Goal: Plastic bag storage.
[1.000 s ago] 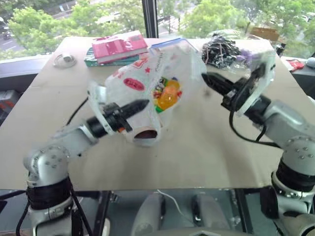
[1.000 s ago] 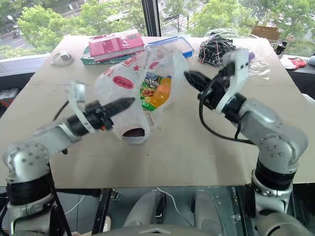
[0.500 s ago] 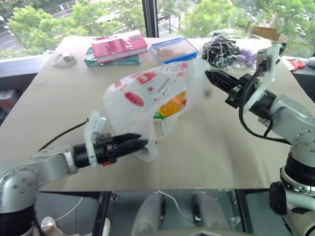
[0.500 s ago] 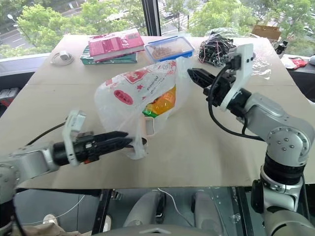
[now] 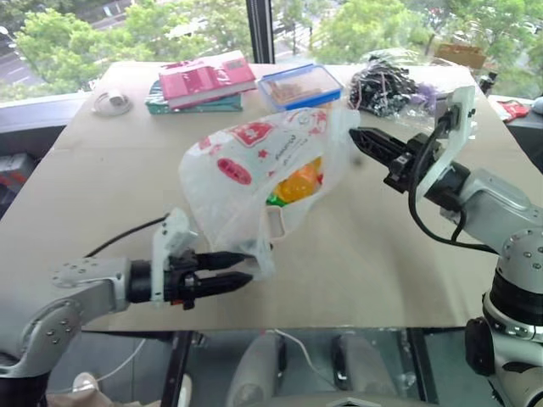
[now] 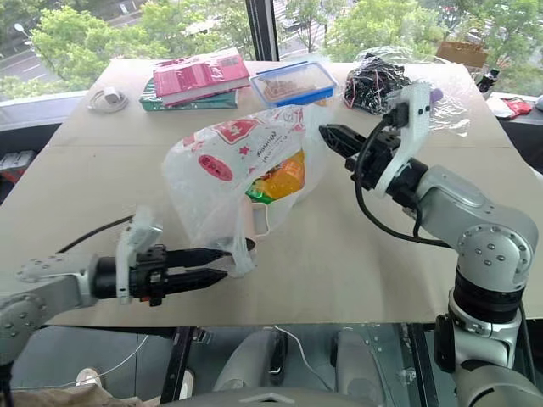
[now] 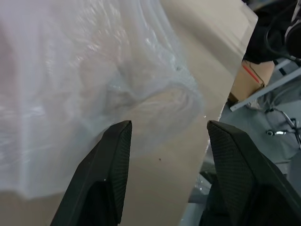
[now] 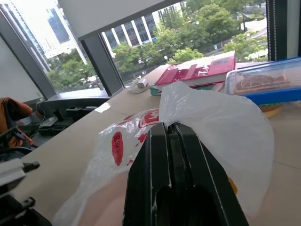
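Dropped back from plastic bag (image 5: 254, 165), left gripper (image 5: 246, 270) now parted, empty. Right gripper (image 5: 356, 136) clenched on bag's corner. Gap between left fingers (image 7: 110, 165) plain up close.

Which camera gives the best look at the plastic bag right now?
The left eye view: the whole plastic bag shows, red panels and contents included; the right eye view matches. The right wrist view shows its pinched top edge behind the right gripper; the left wrist view shows blurry film.

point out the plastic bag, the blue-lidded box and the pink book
plastic bag (image 5: 254, 161): left eye view, on its upper red-printed side
blue-lidded box (image 5: 299, 86): left eye view, on the middle of its lid
pink book (image 6: 197, 73): right eye view, on its cover
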You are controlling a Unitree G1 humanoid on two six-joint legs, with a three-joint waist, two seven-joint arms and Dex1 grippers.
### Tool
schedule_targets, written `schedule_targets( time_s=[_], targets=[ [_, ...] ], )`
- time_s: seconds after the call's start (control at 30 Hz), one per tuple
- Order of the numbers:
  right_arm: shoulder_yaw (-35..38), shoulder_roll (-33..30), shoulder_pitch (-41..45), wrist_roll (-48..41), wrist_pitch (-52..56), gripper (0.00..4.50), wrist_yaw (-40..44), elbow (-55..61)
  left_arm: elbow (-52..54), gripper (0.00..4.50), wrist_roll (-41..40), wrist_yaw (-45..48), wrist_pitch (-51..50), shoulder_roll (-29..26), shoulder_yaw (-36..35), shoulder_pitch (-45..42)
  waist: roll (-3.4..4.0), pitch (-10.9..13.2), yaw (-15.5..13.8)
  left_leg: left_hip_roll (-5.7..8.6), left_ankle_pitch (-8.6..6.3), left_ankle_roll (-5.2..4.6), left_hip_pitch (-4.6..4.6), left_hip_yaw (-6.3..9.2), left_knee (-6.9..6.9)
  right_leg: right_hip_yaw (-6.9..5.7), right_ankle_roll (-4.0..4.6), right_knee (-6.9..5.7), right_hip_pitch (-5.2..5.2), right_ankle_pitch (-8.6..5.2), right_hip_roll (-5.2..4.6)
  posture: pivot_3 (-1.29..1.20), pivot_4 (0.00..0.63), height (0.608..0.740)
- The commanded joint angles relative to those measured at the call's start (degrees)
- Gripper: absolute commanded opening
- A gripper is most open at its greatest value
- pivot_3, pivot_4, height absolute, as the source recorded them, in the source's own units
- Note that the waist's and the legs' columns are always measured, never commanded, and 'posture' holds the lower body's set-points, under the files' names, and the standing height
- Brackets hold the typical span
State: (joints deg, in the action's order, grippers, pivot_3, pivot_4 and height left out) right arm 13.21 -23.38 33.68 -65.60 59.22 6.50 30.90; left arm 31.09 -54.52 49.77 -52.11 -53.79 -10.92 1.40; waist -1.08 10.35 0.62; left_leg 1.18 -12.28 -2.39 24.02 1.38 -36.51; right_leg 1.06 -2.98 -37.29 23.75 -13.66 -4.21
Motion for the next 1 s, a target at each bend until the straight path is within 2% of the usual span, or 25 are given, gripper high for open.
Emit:
schedule_targets(
  time_s=[0.03, 0.2, 0.27, 0.33, 0.4, 0.43, 0.47, 0.53, 0.6, 0.7, 0.77, 0.83, 1.0],
  targets=[
    [0.5, -0.6, 0.2, -2.1, -1.8, 0.0, -1.2, 2.7, -0.2, 2.64, 3.7, -0.2, 1.8, 2.5, 6.3, -5.0, 0.0, 0.0, 0.0, 0.0, 0.0, 0.0, 0.01, 0.0, 0.0, 0.0, 0.01, 0.01, 0.0, 0.01, 0.0, 0.0, 0.15, 0.74],
    [0.1, -1.1, 0.1, -3.5, -2.0, 0.0, -2.7, 3.1, -4.4, 2.64, 12.1, -0.6, 3.7, 6.6, 16.3, -12.2, 0.0, 0.0, 0.1, 0.0, 0.0, 0.0, 0.02, 0.02, 0.0, -0.04, -0.09, 0.01, 0.0, 0.07, 0.08, 0.0, 0.15, 0.74],
    [-0.1, -1.4, 0.0, -4.0, -2.2, 0.0, -3.3, 3.4, -5.5, 2.1, 13.2, 0.7, 4.9, 7.5, 17.6, -13.1, 0.01, 0.0, 0.2, 0.01, 0.0, 0.0, 0.02, -0.02, 0.0, -0.1, -0.16, 0.0, 0.01, 0.11, 0.12, 0.0, 0.15, 0.74],
    [-0.2, -1.6, -0.1, -4.5, -2.4, 0.0, -3.7, 3.5, -6.8, 1.35, 11.0, 1.3, 4.5, 9.1, 15.3, -14.0, 0.01, 0.0, 0.2, 0.0, 0.0, -0.01, 0.01, -0.04, 0.0, -0.14, -0.22, -0.01, 0.01, 0.14, 0.15, 0.0, 0.15, 0.74],
    [-0.1, -1.8, -0.1, -4.9, -2.7, 0.0, -3.9, 3.4, -8.3, 0.38, 5.6, 1.0, 2.2, 11.0, 10.8, -15.8, 0.0, 0.0, 0.2, 0.0, 0.0, -0.01, 0.01, -0.02, 0.0, -0.18, -0.23, -0.02, 0.01, 0.14, 0.16, 0.0, 0.15, 0.74],
    [0.0, -1.9, 0.0, -5.0, -3.0, 0.0, -4.0, 3.3, -9.0, 0.05, 2.6, 0.7, 0.8, 11.8, 8.5, -16.7, -0.01, 0.0, 0.1, -0.01, 0.0, -0.01, 0.01, 0.01, -0.02, -0.2, -0.23, -0.03, 0.01, 0.14, 0.15, 0.0, 0.15, 0.74],
    [0.2, -1.8, 0.2, -5.4, -3.3, 0.0, -4.2, 3.0, -10.0, 0.05, -1.4, -0.2, -1.5, 12.5, 6.0, -17.9, -0.01, 0.0, 0.1, -0.02, 0.0, -0.01, 0.03, 0.06, -0.07, -0.26, -0.24, -0.06, 0.01, 0.14, 0.17, 0.0, 0.15, 0.74],
    [2.2, -0.8, 2.7, -8.5, -5.1, 0.0, -5.3, 0.6, -17.0, 0.05, -18.1, -5.4, -9.2, 12.1, -1.7, -24.1, -0.03, 0.0, 0.1, -0.02, 0.01, -0.02, 0.06, 0.11, -0.16, -0.34, -0.26, -0.14, 0.01, 0.14, 0.19, 0.0, 0.15, 0.74],
    [4.1, -0.9, 5.9, -11.4, -6.9, 0.0, -5.8, -2.4, -24.5, 0.05, -30.3, -9.7, -13.2, 9.9, -7.5, -30.9, -0.03, 0.1, 0.2, -0.02, 0.01, -0.02, 0.16, 0.23, -0.44, -0.47, -0.28, -0.34, 0.03, 0.13, 0.24, 0.0, 0.15, 0.74],
    [6.1, -1.7, 10.4, -13.9, -8.5, 0.0, -6.1, -7.5, -34.6, 0.05, -38.6, -16.8, -14.0, 8.3, -11.4, -41.4, -0.03, 0.1, 0.3, 0.03, 0.0, -0.03, 0.25, 0.26, -0.68, -0.53, -0.31, -0.45, 0.01, 0.14, 0.43, 0.0, 0.15, 0.74],
    [7.7, -2.2, 15.8, -14.1, -10.3, 0.0, -5.8, -13.2, -45.4, 0.05, -39.0, -21.1, -11.3, 7.8, -13.8, -52.9, -0.09, 0.2, 0.1, 0.09, 0.0, -0.04, 0.27, 0.28, -0.69, -0.53, -0.31, -0.46, 0.01, 0.15, 0.44, 0.0, 0.15, 0.74],
    [8.8, -2.8, 19.9, -13.7, -11.5, 0.0, -5.6, -17.6, -53.0, 0.05, -36.9, -23.4, -8.7, 8.3, -15.1, -60.9, -0.21, 0.4, 0.1, 0.15, 0.01, -0.04, 0.52, 0.45, -0.89, -0.65, -0.33, -0.58, 0.16, 0.17, 0.51, 0.0, 0.15, 0.74],
    [12.6, -7.5, 34.0, -9.3, -16.2, 0.0, -3.7, -33.7, -75.0, 0.05, -18.3, -23.6, 5.5, 10.4, -11.4, -82.3, -0.26, 0.4, -0.1, 0.4, 0.02, -0.02, 0.81, 0.43, -0.87, -0.66, -0.36, -0.5, 0.37, 0.2, 0.4, 0.0, 0.15, 0.74]
  ],
)
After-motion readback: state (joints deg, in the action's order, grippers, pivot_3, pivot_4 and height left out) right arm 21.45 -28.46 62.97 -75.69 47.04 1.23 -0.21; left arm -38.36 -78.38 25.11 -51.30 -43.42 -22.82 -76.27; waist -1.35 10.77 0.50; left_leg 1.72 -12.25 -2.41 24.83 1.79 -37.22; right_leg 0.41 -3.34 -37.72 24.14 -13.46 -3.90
